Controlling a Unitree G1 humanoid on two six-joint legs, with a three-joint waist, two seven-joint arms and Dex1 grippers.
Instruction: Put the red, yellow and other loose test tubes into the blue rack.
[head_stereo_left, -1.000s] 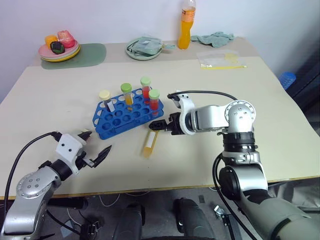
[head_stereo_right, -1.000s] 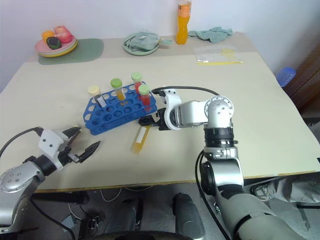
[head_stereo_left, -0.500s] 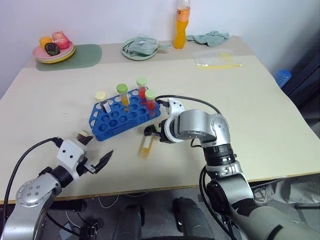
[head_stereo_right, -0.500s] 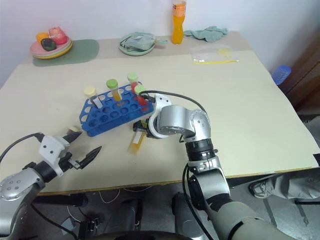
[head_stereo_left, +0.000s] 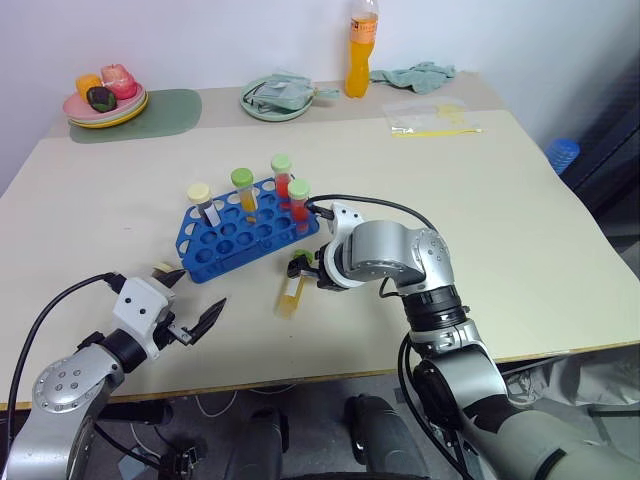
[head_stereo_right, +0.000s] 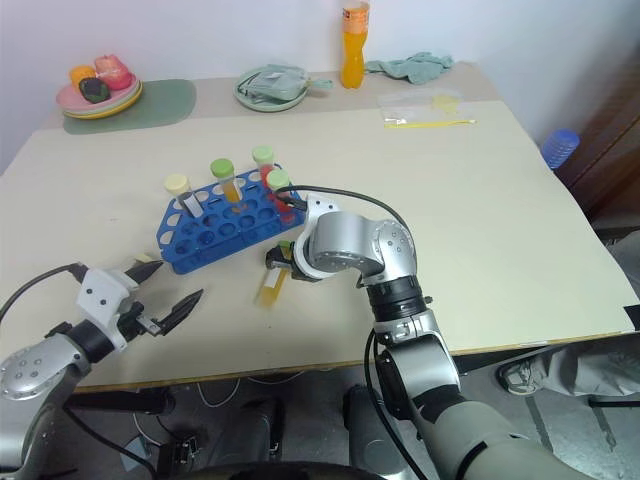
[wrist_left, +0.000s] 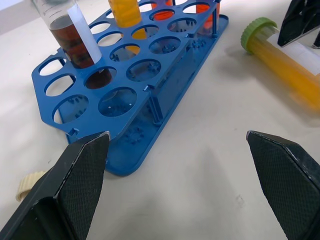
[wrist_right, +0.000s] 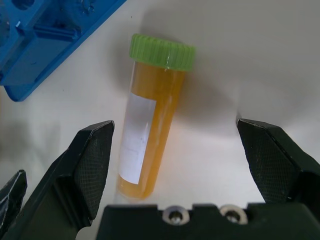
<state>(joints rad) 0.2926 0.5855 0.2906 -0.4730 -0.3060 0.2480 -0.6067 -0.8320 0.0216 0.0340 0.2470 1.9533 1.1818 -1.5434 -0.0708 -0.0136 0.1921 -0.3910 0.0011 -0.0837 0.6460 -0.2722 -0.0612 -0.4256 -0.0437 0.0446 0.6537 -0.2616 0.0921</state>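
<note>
A cream-coloured table (head_stereo_left: 520, 210) stands against a pale wall. Along its far edge sit a plate of toy food (head_stereo_left: 104, 98) on a green mat (head_stereo_left: 150, 108), a second plate holding a folded cloth (head_stereo_left: 272, 95), an orange drink bottle (head_stereo_left: 362, 48), a green rag (head_stereo_left: 415, 75) and a clear plastic bag (head_stereo_left: 432, 115).

The blue rack (head_stereo_left: 250, 235) stands left of the table's centre, its long axis running slantwise from near-left to far-right. Four capped tubes stand upright in it: a dark one with a cream cap (head_stereo_left: 200, 198), a yellow one with a green cap (head_stereo_left: 244, 190), and two red ones with green caps (head_stereo_left: 281, 172) (head_stereo_left: 298, 199).

One loose yellow tube (head_stereo_left: 291, 290) lies flat on the table just beside the rack's near right corner, apart from it. Its long axis runs roughly towards and away from the robot, the green cap at the far end, pointing at the rack, and the rounded bottom towards the table's near edge. A white label runs along its side (wrist_right: 137, 137).

The right gripper (head_stereo_left: 306, 272) is poised directly over this tube, pointing steeply down. In the right wrist view its fingers are spread wide, one on each side of the tube, clear of it, holding nothing.

The left gripper (head_stereo_left: 193, 308) hangs above the near left part of the table, near the rack's near-left end, fingers spread fully and empty. A small cream cap (wrist_left: 31, 183) lies on the table just beside the rack's near-left corner.
</note>
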